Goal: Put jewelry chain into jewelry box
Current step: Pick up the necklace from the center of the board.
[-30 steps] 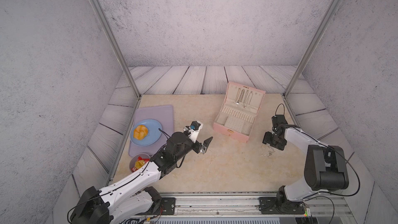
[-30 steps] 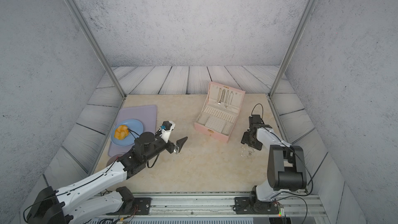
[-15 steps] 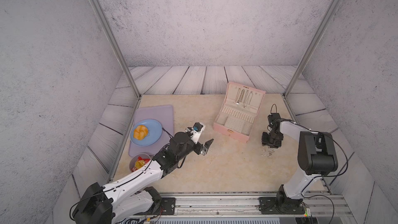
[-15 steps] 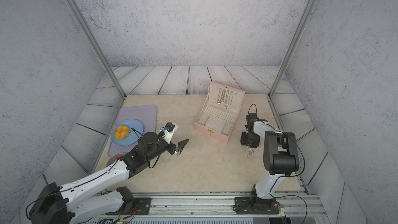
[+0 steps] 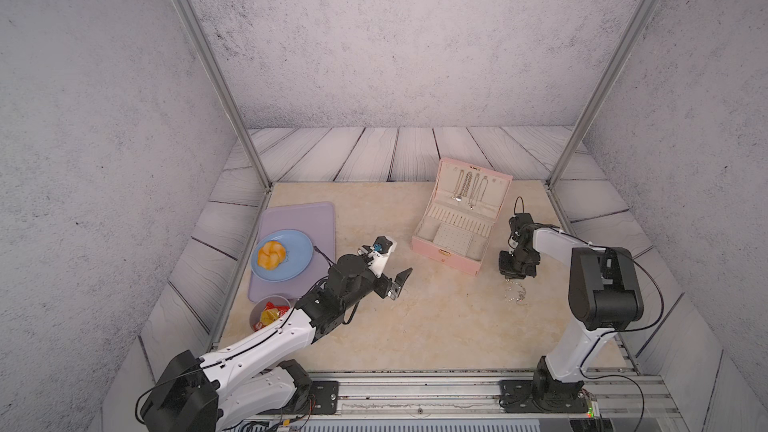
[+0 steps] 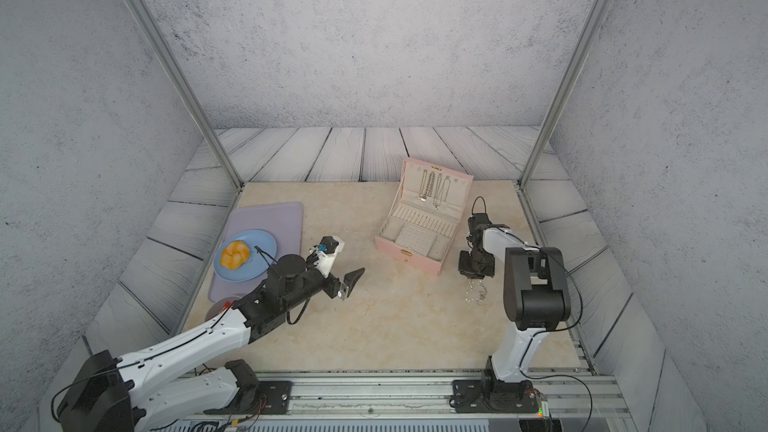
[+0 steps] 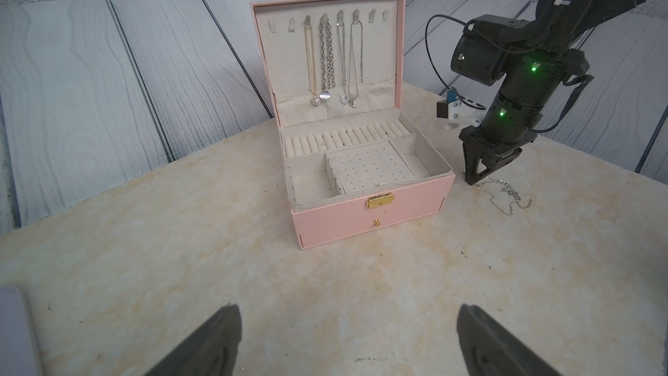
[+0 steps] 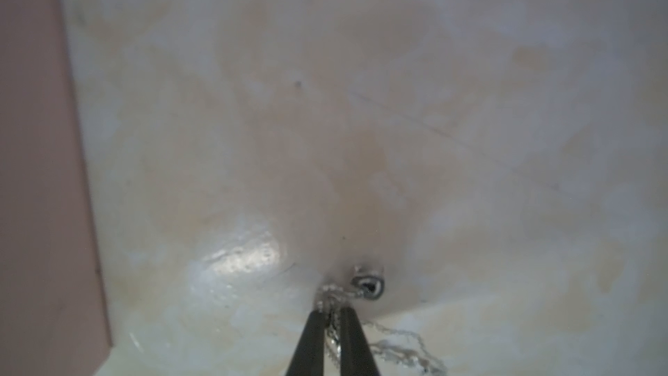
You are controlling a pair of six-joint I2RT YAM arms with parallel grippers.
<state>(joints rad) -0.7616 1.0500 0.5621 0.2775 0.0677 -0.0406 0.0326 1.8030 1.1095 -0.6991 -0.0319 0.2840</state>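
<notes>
In a top view, the right end effector (image 5: 512, 275) was clamped on one end of the jewelry chain (image 5: 515, 293), which lay unlifted on the desk (image 5: 415, 326), lower right of the open jewelry box (image 5: 444, 256); the left end effector (image 5: 398, 283) gaped empty, so lifting and placing remained.

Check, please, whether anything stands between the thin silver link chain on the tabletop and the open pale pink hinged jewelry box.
Nothing visible does. The right gripper is shut on the thin silver link chain, which lies on the beige tabletop beside the pale pink hinged jewelry box, whose lid stands open.
</notes>
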